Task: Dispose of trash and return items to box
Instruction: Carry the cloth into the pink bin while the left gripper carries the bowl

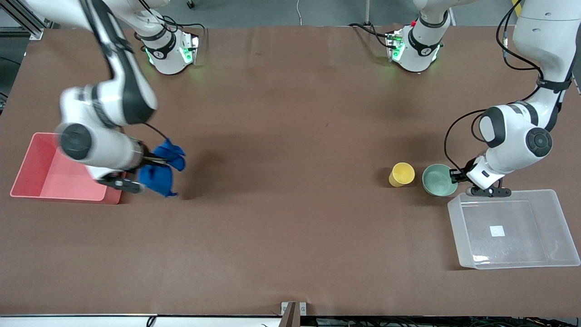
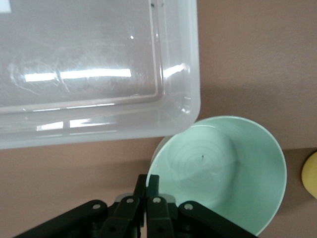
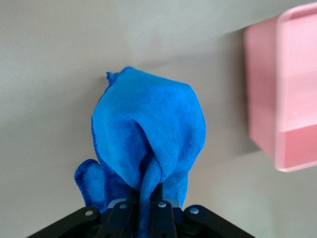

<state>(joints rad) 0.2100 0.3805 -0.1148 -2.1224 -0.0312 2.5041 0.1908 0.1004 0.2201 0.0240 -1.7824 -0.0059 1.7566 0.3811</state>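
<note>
Right pincer [image 1: 152, 160] beside pink bin [image 1: 45, 175]

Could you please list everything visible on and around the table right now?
cloth rag: one, royal blue, pinched in the right gripper, hanging over the table beside the pink bin
pink bin: one, pink, at the right arm's end of the table
yellow cup: one, yellow, upright on the table beside the bowl
bowl: one, pale mint green, between the cup and the clear tub
clear tub: one, translucent with a white label inside, at the left arm's end of the table
right gripper: shut on the cloth rag, beside the pink bin
left gripper: shut on the bowl's rim, next to the clear tub
</note>
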